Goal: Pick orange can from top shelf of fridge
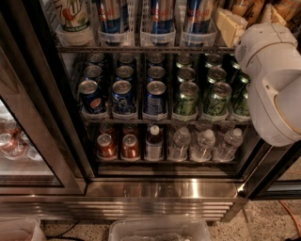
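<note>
The fridge [160, 188] stands open in front of me, with a dark frame and a stainless-steel base. Its top shelf [141, 48] is a grey wire rack with clear trays holding tall blue-silver cans [160, 14]. At the shelf's far right, orange-gold cans [245, 6] show only partly at the top edge, so I cannot single out the orange can. My gripper [229, 26], cream-coloured, reaches in at the right end of the top shelf, just below and left of those cans. The white arm [277, 84] covers the fridge's right side.
The middle rack holds blue cans [123, 94] on the left and green cans [186, 96] on the right. The bottom rack holds red-brown cans [107, 145] and water bottles [203, 143]. The glass door [28, 122] stands at left. A clear bin [160, 230] sits on the floor.
</note>
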Robot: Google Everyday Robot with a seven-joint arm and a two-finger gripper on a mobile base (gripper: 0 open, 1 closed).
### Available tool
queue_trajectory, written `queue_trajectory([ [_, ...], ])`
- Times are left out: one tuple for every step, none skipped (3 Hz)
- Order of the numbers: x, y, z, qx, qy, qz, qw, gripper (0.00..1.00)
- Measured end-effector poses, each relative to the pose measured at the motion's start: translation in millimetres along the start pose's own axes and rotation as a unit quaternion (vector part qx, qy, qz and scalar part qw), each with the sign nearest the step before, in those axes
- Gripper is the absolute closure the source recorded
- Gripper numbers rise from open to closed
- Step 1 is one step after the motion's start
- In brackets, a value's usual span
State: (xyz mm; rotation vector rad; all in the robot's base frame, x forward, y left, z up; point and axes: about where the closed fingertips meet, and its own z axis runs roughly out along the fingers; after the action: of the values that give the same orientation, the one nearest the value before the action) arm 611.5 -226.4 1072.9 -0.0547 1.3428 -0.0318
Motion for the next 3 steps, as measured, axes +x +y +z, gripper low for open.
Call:
queue_trajectory([
  [6.6, -0.9, 1.4, 0.001, 0.009, 0.002, 1.0, 0.29],
  [11.4, 1.4, 4.2, -0.001, 0.02, 0.003, 0.9998, 0.25],
  [11.1, 1.1, 5.3, 0.0, 0.021, 0.003, 0.9998, 0.25],
])
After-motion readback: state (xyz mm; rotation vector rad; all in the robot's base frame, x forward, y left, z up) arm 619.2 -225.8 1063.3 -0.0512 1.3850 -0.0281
